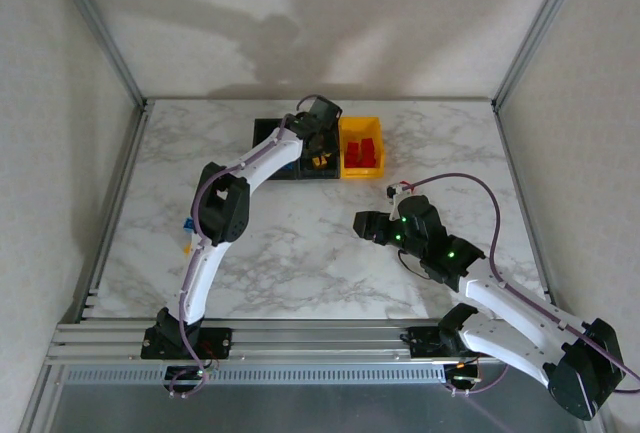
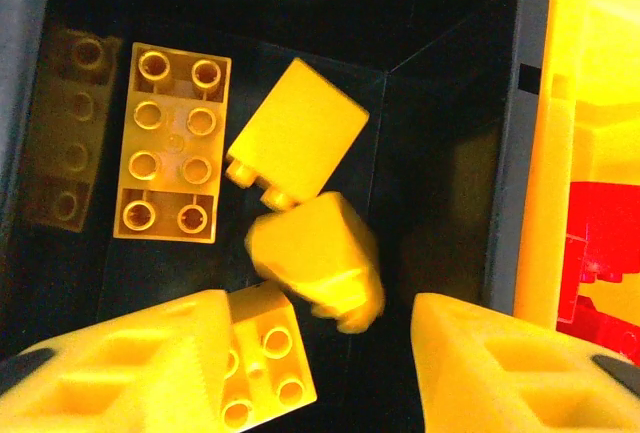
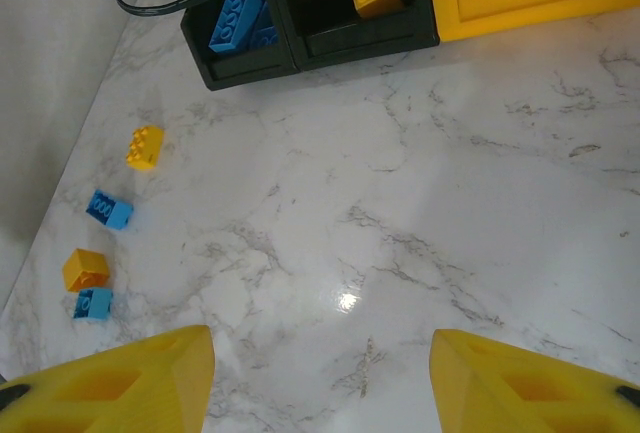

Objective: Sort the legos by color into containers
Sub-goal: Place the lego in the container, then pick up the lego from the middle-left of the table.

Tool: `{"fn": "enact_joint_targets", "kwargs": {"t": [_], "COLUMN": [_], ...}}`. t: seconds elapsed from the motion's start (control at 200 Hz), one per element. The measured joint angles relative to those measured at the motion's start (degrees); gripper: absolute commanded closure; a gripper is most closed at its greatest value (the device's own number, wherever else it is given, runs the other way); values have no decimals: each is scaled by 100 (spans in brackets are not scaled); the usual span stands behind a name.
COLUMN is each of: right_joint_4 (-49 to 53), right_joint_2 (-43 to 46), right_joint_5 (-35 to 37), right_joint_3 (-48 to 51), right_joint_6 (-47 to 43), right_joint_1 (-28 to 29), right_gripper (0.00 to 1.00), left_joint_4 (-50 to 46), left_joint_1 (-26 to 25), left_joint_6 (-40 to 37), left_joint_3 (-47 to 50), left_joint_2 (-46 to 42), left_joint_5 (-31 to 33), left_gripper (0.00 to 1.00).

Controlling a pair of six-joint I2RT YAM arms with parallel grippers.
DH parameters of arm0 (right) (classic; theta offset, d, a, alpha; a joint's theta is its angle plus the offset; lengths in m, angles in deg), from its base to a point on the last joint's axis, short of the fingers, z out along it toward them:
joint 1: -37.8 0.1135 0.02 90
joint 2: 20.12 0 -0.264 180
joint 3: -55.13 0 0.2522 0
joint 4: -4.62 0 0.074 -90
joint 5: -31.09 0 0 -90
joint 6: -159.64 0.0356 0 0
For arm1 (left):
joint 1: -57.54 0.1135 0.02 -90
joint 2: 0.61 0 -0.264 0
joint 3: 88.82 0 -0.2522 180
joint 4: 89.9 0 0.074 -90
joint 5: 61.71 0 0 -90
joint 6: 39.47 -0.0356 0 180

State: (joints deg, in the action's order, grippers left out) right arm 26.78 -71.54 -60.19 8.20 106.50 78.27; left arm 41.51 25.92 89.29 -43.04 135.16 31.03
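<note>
While the left jaws hang over the middle black bin (image 2: 500, 153) at the table's far edge, their yellow fingers (image 2: 150, 363) stand apart with nothing clamped. A blurred yellow brick (image 2: 315, 263) below them looks to be dropping among three yellow bricks on the bin floor, so I judge the step a release. The right jaws, over the bare marble-patterned table (image 3: 400, 203), gape wide and empty. Red bricks (image 1: 362, 153) sit in the yellow bin (image 1: 360, 120), blue ones (image 3: 237, 21) in the other black bin (image 3: 240, 68). Four loose bricks, two yellow (image 3: 145, 146) and two blue (image 3: 108, 209), lie near the left edge. The next move probably calls for reaching one of these. They are small, hard, glossy studded blocks that want a square pinch on their flat sides.
</note>
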Motion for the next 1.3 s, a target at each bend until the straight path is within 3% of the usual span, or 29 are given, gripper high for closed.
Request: {"fn": "enact_joint_targets", "kwargs": {"t": [0.28,0.676,0.956,1.016,1.302], "right_joint_4": [0,-455,-960,-1102,-1488], "right_joint_2": [-4,-717,-1770,-2050,-2977], "right_joint_5": [0,-479,-763,-822,-1062], "right_joint_3": [-2,-341,-949,-1104,-1659], "right_joint_6": [-22,-393,-887,-931,-1073], "right_joint_1": [0,-4,621,743,1147], "right_gripper": [41,40,39,39,40], "left_joint_4": [-13,186,136,127,409], "left_joint_1": [-13,109,1272,1574,2376], "left_joint_6": [-2,-48,-87,-105,-199], "left_joint_3": [398,3456,5512,5803,6561], "left_joint_2": [-328,-3932,-5298,-5486,-5521], "left_joint_5": [4,332,345,348,275], "left_gripper": [47,39,35,30,27]}}
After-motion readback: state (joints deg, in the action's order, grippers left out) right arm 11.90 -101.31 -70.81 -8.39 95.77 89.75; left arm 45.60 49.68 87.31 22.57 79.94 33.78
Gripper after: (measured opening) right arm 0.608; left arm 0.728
